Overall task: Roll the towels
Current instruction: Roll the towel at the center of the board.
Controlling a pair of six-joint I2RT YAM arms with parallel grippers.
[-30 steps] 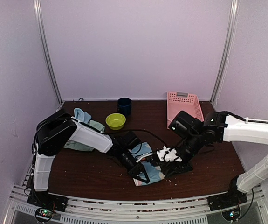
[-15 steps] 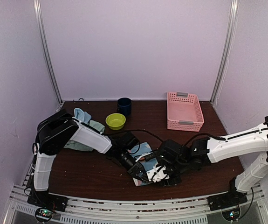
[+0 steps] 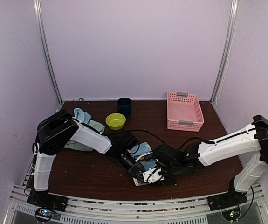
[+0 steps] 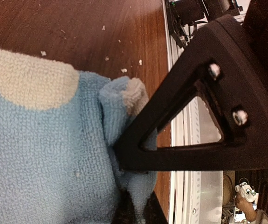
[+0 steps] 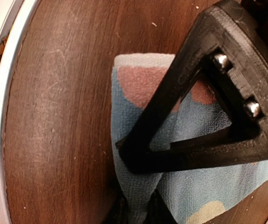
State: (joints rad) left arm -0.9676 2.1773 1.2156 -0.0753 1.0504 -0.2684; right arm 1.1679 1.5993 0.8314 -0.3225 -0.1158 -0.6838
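At the far left of the table (image 3: 85, 175), a pale blue towel (image 3: 81, 115) and a mint green towel (image 3: 95, 125) lie crumpled in a loose heap, neither rolled. No pink towel can be made out in any view. Just right of the heap stands the lime-green bowl (image 3: 115, 121), which plays no part. Near the front centre, the left gripper (image 4: 129, 186) is closed on a bunched fold at the edge of the patched towel (image 3: 144, 150), with the terry squeezed between its fingertips. This towel lies mostly flat on the wood, its light blue face and pale patch spread out, so at most the first turn of a roll has been started. Just to its right, the right gripper (image 5: 136, 193) has a corner of the same towel drawn up into a peak between its fingers and appears clamped on it. Farther right, the pink basket (image 3: 185, 112) holds nothing visible. By this showing the task is barely begun: no towel is rolled, and one is in hand.
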